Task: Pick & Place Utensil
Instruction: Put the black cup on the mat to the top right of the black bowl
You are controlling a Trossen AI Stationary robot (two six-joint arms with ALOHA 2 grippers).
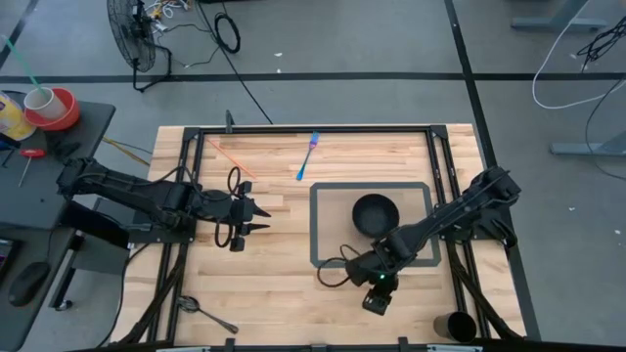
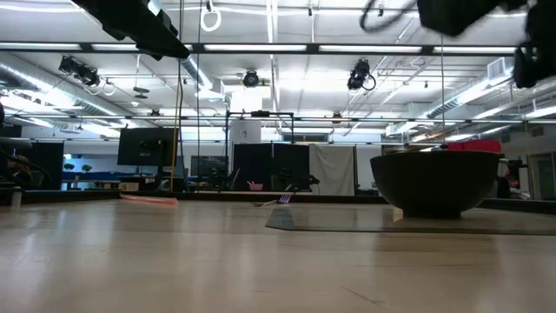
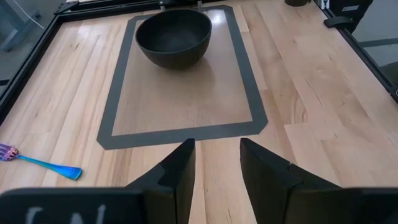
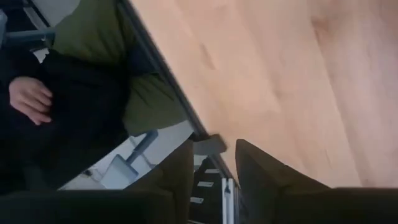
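1. The black bowl (image 1: 376, 214) sits inside the grey-bordered mat (image 1: 323, 256); it looks empty from above.
2. The blue fork (image 1: 307, 156) lies on the table (image 1: 274, 284) beyond the mat, apart from the bowl.
3. No readable writing anywhere.
4. Left gripper (image 1: 260, 218) hovers over the table, fingers (image 3: 180, 168) apart, empty.
5. Right gripper (image 1: 380, 299) is near the table's front edge, fingers narrowly apart, holding nothing.

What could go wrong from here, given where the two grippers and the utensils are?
1. The right gripper hangs at the table's near edge, holding nothing visible; a low move could strike the frame.
2. The blue fork lies close to the left gripper, and the left gripper, jaws open, points at the bowl instead, so a sideways reach is needed.
3. A person's hand shows beyond the edge near the right arm.
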